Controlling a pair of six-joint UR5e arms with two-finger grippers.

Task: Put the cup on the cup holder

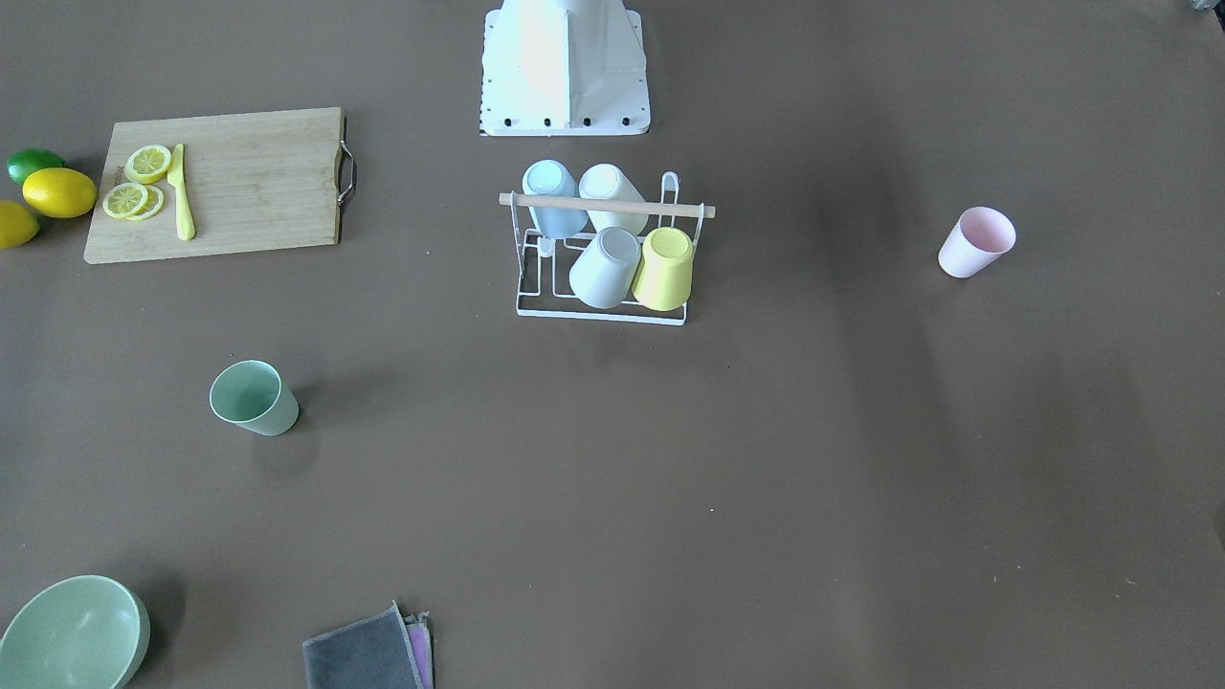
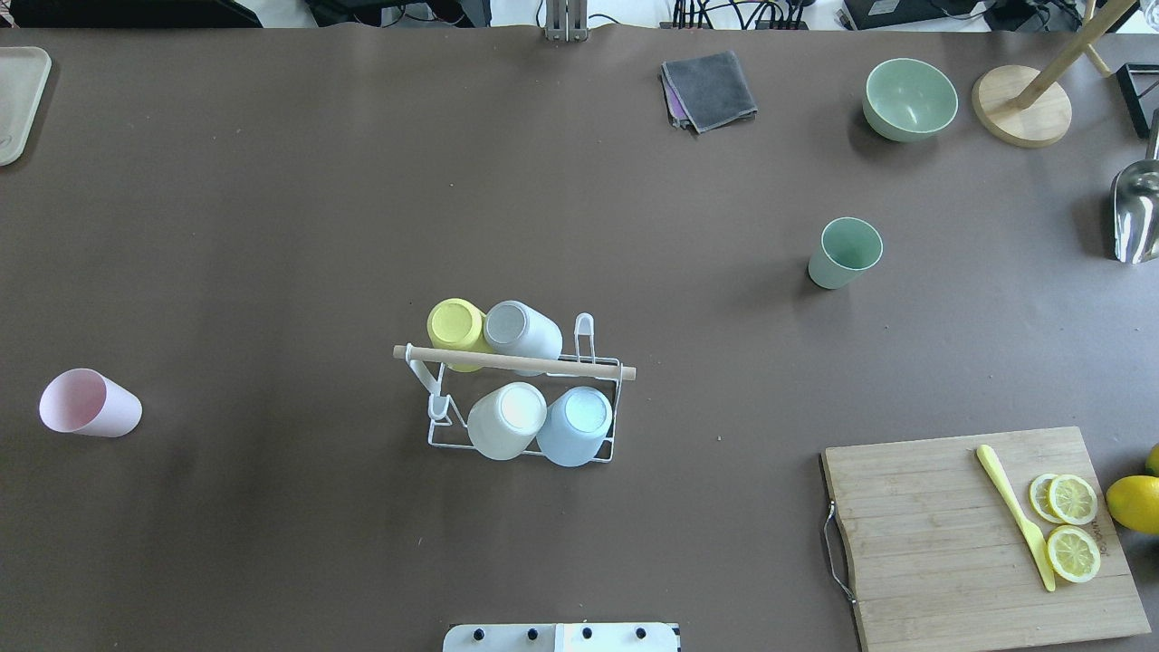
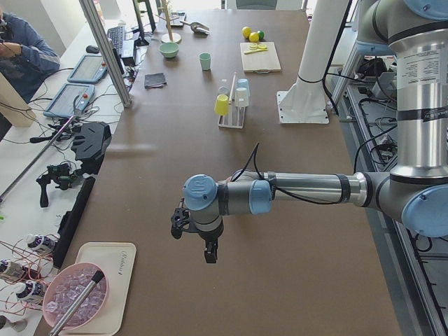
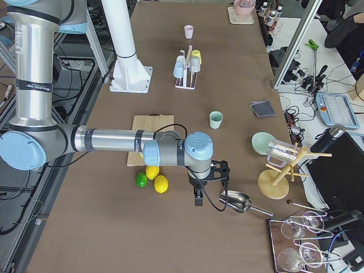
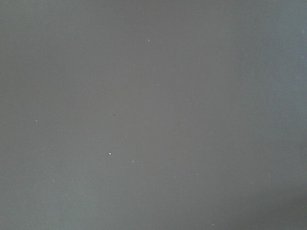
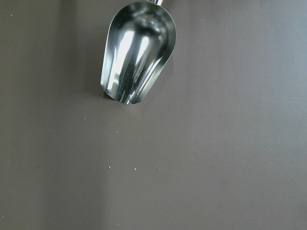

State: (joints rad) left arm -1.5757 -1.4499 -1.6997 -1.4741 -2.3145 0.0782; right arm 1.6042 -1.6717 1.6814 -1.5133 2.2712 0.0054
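Observation:
The cup holder (image 2: 516,362), a white wire rack with a wooden rod, stands mid-table, also in the front view (image 1: 603,205). It holds yellow, grey, cream and blue cups upside down. A pink cup (image 2: 89,404) stands far to the overhead view's left, also in the front view (image 1: 975,241). A green cup (image 2: 845,253) stands to the right, also in the front view (image 1: 254,398). My left gripper (image 3: 208,252) shows only in the exterior left view, over bare table far from the rack. My right gripper (image 4: 198,199) shows only in the exterior right view, beside a metal scoop. I cannot tell whether either is open or shut.
A wooden cutting board (image 2: 960,534) carries lemon slices and a yellow knife (image 2: 1014,514), with whole lemons (image 1: 59,191) and a lime beside it. A green bowl (image 2: 909,98), a folded grey cloth (image 2: 708,89), a metal scoop (image 6: 136,52) and a wooden stand (image 2: 1021,104) lie at the far edge.

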